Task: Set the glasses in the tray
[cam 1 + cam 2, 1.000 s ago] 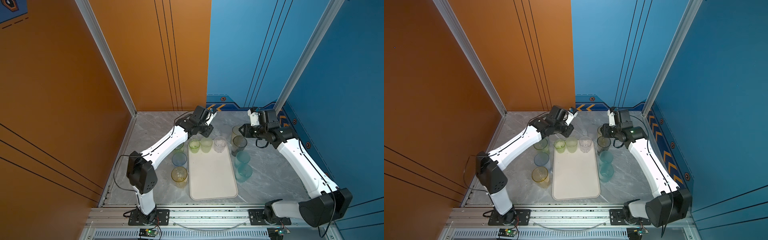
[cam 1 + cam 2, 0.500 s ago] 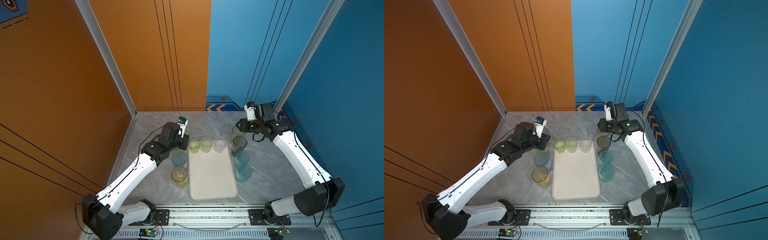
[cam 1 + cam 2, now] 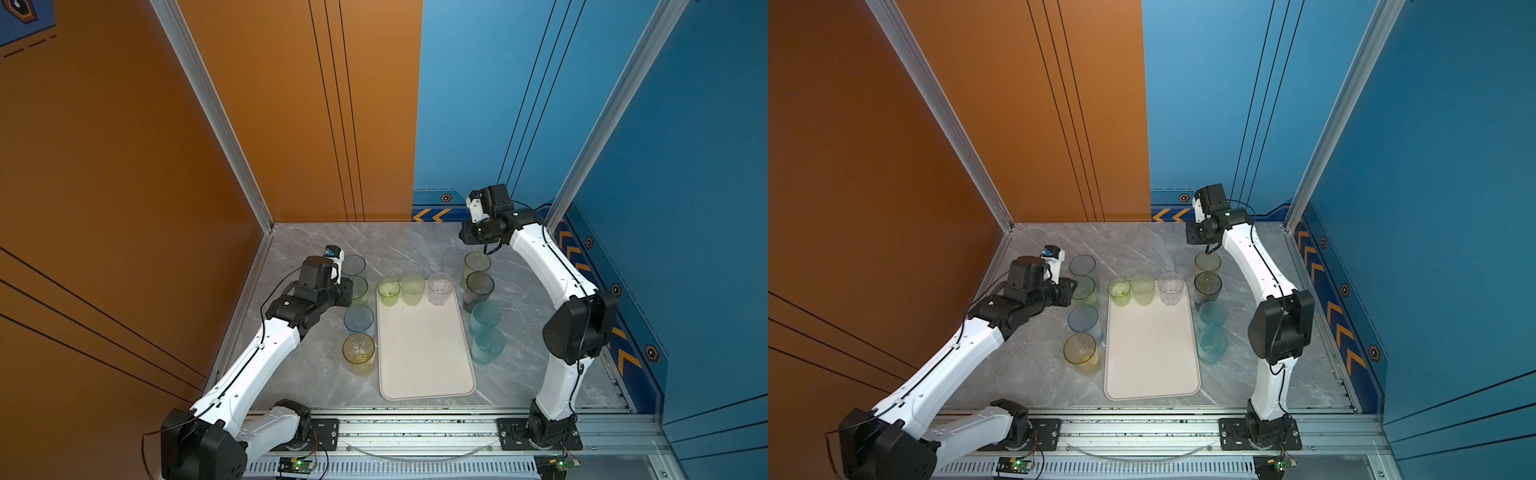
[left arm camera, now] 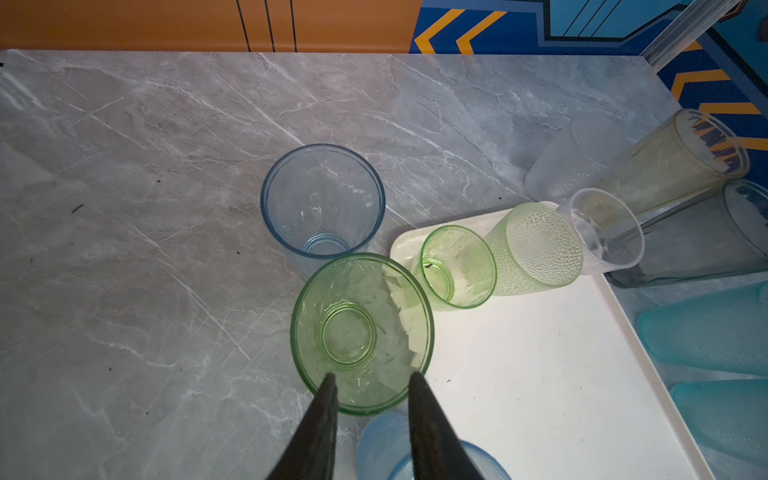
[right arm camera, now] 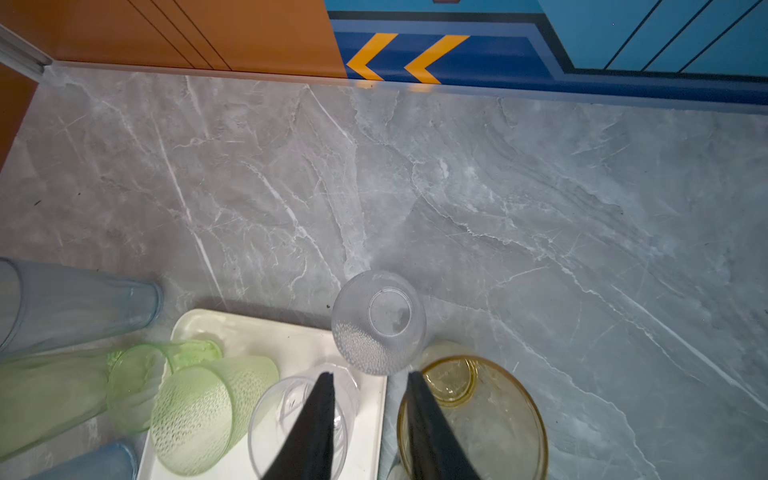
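Left gripper (image 4: 372,376): jaws slightly apart, empty, poised over the green glass (image 4: 349,332). Right gripper (image 5: 370,374): jaws parted, empty, with the frosted glass (image 5: 378,324) just beyond it.

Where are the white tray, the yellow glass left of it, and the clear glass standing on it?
tray (image 3: 424,353): in a top view, its bare floor.
yellow glass (image 3: 359,352): in a top view, its open mouth.
clear glass (image 3: 439,287): in a top view, its open mouth.

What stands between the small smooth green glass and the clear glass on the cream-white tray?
A dimpled pale-green tumbler, in line with them at the far end of the tray; both top views show it.
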`<state>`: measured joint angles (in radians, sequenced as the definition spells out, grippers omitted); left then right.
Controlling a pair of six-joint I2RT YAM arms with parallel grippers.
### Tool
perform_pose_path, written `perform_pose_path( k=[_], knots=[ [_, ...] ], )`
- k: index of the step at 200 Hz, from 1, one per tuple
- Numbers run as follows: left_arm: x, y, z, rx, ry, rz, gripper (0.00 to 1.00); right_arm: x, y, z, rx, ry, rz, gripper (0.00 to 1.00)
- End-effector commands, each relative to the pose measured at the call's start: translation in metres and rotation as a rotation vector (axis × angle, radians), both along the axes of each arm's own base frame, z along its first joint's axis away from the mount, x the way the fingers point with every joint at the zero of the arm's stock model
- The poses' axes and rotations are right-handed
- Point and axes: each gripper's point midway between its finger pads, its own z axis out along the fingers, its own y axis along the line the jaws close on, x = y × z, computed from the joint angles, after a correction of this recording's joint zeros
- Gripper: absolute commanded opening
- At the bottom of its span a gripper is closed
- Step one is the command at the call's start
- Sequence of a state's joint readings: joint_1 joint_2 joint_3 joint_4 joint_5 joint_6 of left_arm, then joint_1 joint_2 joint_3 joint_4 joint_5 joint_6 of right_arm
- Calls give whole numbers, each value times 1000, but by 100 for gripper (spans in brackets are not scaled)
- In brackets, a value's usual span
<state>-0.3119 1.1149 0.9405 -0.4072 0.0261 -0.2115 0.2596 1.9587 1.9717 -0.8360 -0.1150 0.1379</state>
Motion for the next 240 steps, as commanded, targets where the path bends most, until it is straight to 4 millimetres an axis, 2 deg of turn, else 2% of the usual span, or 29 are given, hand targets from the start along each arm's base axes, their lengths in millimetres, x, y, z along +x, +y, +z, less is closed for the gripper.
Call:
perform_pose_path(
  k=[1,13,23,44,115,161,240],
  knots=[
    [5,-4,2,-34,-8,-14,31,6,-11,-12,-48,50,15,26],
    [7,-5,2,-36,-9,-15,31,12,-11,-16,-40,65,25,25],
    [9,-4,2,-37,-7,-15,31,18,-11,-32,-35,103,32,24],
    [11,-4,1,-37,-4,-16,31,24,-12,-41,-18,126,43,23],
    [22,-11,-3,-62,12,-33,30,16,-18,-72,-50,236,96,23],
    [26,-16,-3,-71,16,-44,30,20,-18,-86,-78,255,97,23],
    [28,-16,-5,-64,19,-47,30,26,-11,-99,-116,276,116,23]
  ],
)
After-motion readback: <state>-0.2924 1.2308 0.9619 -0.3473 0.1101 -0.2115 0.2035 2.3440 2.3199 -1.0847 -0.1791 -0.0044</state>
